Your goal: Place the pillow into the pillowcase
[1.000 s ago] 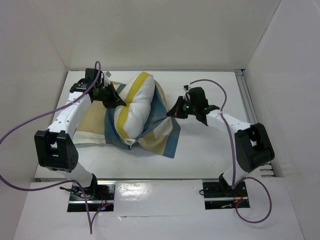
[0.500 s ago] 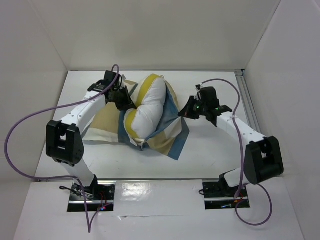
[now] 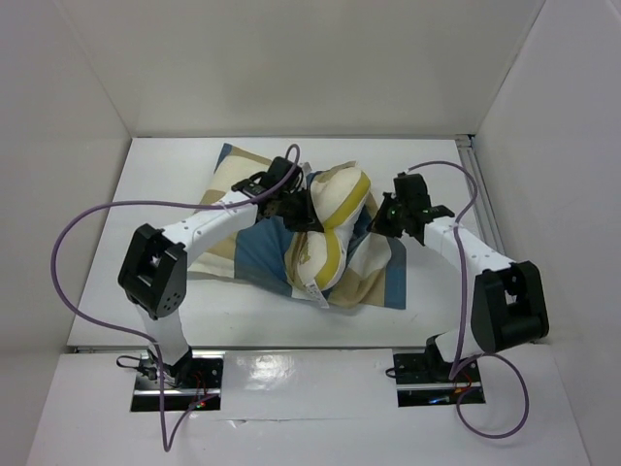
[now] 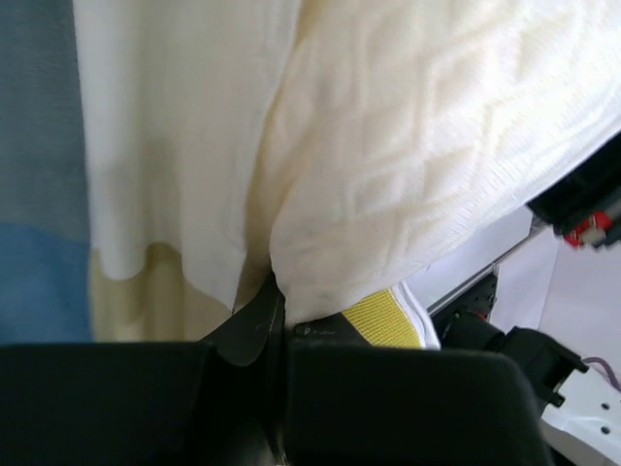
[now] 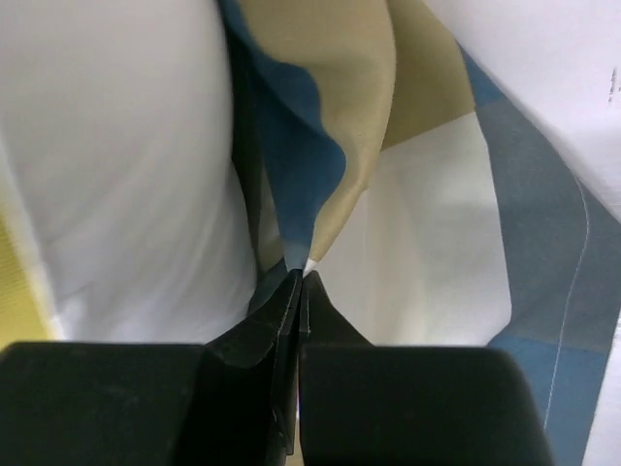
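Cream quilted pillow (image 3: 340, 209) with olive-yellow piping lay bent over on the blue-tan-white checked fabric pillowcase (image 3: 254, 254), near the middle of the white bench (image 3: 155, 175). The left fingers (image 4: 247, 330) were pressed together on the pillow's quilted edge, just beside the piping. The right fingers (image 5: 262, 320) pinched a fold of the checked cloth. A small white tag (image 3: 312, 289) hung at the pillow's near end, its print too small to read.

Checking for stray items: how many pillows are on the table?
1. The pillow lies folded on the pillowcase, between the left gripper and right gripper. No other shows, though the cloth could hide something.
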{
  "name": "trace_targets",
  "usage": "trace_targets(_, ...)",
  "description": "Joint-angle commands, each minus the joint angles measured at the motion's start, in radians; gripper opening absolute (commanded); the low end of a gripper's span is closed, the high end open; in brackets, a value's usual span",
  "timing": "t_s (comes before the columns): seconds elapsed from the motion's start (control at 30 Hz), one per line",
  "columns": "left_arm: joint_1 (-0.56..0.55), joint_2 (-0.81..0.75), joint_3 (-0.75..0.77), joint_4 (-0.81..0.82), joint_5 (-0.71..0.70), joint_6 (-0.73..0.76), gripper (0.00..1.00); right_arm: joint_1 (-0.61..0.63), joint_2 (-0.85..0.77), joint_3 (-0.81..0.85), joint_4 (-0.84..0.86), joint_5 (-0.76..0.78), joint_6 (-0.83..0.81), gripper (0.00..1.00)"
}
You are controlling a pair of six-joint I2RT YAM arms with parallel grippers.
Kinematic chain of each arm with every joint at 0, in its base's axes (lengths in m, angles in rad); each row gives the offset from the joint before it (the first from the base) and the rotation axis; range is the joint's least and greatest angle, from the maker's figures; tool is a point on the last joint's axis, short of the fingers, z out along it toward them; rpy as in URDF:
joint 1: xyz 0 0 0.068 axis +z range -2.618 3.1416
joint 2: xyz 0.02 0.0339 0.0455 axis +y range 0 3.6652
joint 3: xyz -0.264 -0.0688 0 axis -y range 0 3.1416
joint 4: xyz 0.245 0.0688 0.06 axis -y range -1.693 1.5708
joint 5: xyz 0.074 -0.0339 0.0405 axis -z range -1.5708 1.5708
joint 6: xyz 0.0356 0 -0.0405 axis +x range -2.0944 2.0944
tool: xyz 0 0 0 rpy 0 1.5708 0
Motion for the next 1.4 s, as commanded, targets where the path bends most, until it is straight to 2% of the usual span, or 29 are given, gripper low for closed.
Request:
trace_targets(0.0, 0.037, 0.061, -0.029, -0.11, -0.088, -0.013, 0.0, 0.03, -0.034, 0.0, 0.012, 0.107, 0.023, 0.0)
trace_targets(0.13, 0.037, 0.052, -0.029, -0.121, -0.143, 0.009, 0.0, -0.002, -0.12, -0.047, -0.024, 0.241, 0.061, 0.0)
trace_targets(0.23, 0.037, 0.064, -0.019, -0.179, -0.209, 0.031, 0.0, -0.099, -0.166, -0.081, -0.068, 0.295, 0.073, 0.0)
trace_targets(0.3, 0.046, 0.08, -0.019, -0.19, -0.238, 0.04, 0.0, -0.162, -0.187, -0.093, -0.077, 0.296, 0.073, 0.0)
trace_targets(0.43, 0.057, 0.121, -0.028, -0.202, -0.258, 0.051, 0.0, -0.185, -0.201, -0.103, -0.041, 0.262, 0.073, 0.0)
trace_targets(0.63, 0.023, 0.131, -0.008, -0.193, -0.171, 0.097, 0.0, -0.185, -0.126, -0.083, 0.046, 0.152, 0.022, 0.0)
trace_targets(0.77, -0.021, 0.12, 0.001, -0.117, -0.051, 0.097, 0.0, -0.164, 0.027, 0.037, -0.045, 0.082, -0.066, 0.02)
trace_targets(0.9, -0.066, 0.172, 0.011, -0.045, 0.009, 0.039, 0.0, -0.142, 0.102, -0.012, -0.002, 0.082, -0.052, 0.02)
trace_targets(1.03, -0.066, 0.203, -0.028, 0.051, 0.088, 0.0, 0.0, -0.13, 0.103, -0.035, 0.041, 0.068, -0.031, 0.02)
trace_targets(1.13, -0.066, 0.203, -0.037, 0.074, 0.101, -0.015, 0.0, -0.107, 0.09, -0.035, 0.041, 0.068, -0.031, 0.11)
trace_targets(1.23, -0.066, 0.183, -0.037, 0.074, 0.101, -0.015, 0.0, -0.081, 0.055, -0.035, 0.041, 0.068, -0.031, 0.37)
trace_targets(1.3, -0.066, 0.183, -0.026, 0.074, 0.101, -0.015, 0.0, -0.053, 0.035, -0.035, 0.053, 0.068, -0.031, 0.49)
trace_targets(1.37, -0.066, 0.183, -0.017, 0.065, 0.101, -0.006, 0.0, -0.015, 0.023, -0.021, 0.053, 0.092, -0.031, 0.52)
